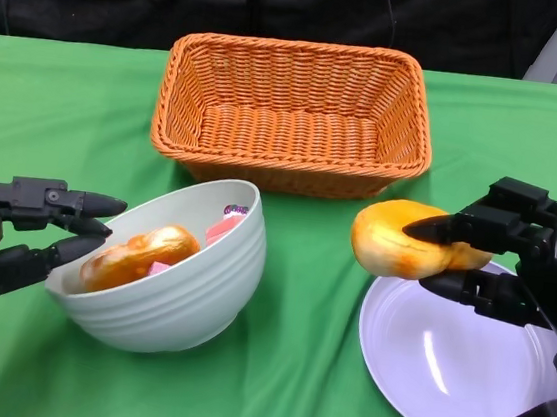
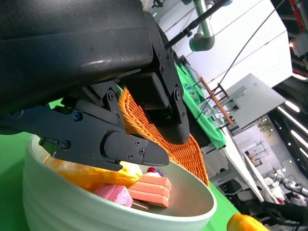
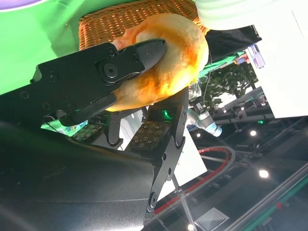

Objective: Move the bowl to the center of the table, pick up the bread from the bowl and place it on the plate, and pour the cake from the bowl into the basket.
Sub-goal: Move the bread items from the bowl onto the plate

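A pale green bowl [image 1: 178, 298] sits tilted at the front left, and my left hand [image 1: 24, 230] hovers at its left rim, with fingers [image 2: 110, 144] reaching over the edge. Inside lie a glazed bread [image 1: 142, 253] and pink cake pieces [image 1: 221, 230], the cake [image 2: 149, 190] plain in the left wrist view. My right hand [image 1: 494, 258] pinches a second golden bread [image 1: 395, 242] in the air, just above the far left rim of the white plate [image 1: 450, 379]. In the right wrist view the fingers clamp that bread [image 3: 168, 62] from both sides.
An orange wicker basket [image 1: 295, 110], with nothing in it, stands at the back middle of the green table, just behind the bowl and the plate. Green cloth shows between the bowl and the plate. The basket [image 2: 159, 144] lies close beyond the bowl's far rim.
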You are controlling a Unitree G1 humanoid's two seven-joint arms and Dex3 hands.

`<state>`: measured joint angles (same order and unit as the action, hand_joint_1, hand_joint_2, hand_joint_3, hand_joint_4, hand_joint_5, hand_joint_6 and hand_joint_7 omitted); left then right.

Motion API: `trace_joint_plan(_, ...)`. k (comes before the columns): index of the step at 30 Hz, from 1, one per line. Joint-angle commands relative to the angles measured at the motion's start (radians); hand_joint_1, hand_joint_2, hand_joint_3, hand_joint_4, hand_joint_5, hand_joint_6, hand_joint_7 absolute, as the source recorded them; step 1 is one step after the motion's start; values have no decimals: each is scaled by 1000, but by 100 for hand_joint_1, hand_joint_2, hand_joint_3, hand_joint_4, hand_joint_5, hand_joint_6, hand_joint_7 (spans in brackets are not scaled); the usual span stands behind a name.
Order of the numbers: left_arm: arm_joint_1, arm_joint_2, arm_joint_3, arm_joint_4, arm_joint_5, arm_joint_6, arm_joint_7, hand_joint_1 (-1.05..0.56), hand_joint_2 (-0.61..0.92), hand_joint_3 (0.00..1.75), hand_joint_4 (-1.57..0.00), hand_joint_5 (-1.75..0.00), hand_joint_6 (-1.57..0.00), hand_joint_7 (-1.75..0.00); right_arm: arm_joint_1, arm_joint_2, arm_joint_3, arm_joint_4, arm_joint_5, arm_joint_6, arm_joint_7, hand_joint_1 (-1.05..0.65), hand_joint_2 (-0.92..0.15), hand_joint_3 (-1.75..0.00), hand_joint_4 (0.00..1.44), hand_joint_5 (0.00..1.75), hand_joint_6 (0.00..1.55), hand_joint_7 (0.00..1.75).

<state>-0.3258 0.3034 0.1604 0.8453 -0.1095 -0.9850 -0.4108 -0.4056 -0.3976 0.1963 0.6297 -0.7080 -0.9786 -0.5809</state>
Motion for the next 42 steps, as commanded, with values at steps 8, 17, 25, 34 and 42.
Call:
trace_joint_plan(8, -16, 5, 13, 17, -30, -26, 5, -38, 92, 13, -89, -72, -106, -4, 14, -37, 0, 27, -17, 7, -13, -16, -80, 0, 87, 120, 97, 64)
trace_joint_plan(17, -18, 4, 17, 20, -27, -40, 19, -38, 92, 13, -87, -72, -107, -3, 31, -63, 17, 39, -4, 32, 56, -13, -80, 0, 93, 107, 100, 56)
trace_joint_plan(25, -19, 3, 22, 21, -38, -32, 10, -37, 92, 13, -87, -73, -106, -2, 35, -65, 23, 50, 11, 67, 119, -12, -80, 0, 94, 101, 107, 44)
trace_joint_plan(34, -17, 7, 25, 23, -52, -42, 0, -38, 92, 13, -86, -71, -106, -2, 36, -57, 90, 42, -46, 229, 193, -9, -78, -1, 91, 107, 111, 32)
trace_joint_plan(42, -14, 8, 25, 14, -47, -44, 8, -38, 92, 13, -87, -71, -107, -2, 36, -73, 153, 3, -98, 352, 243, -13, -80, 0, 84, 116, 112, 19)
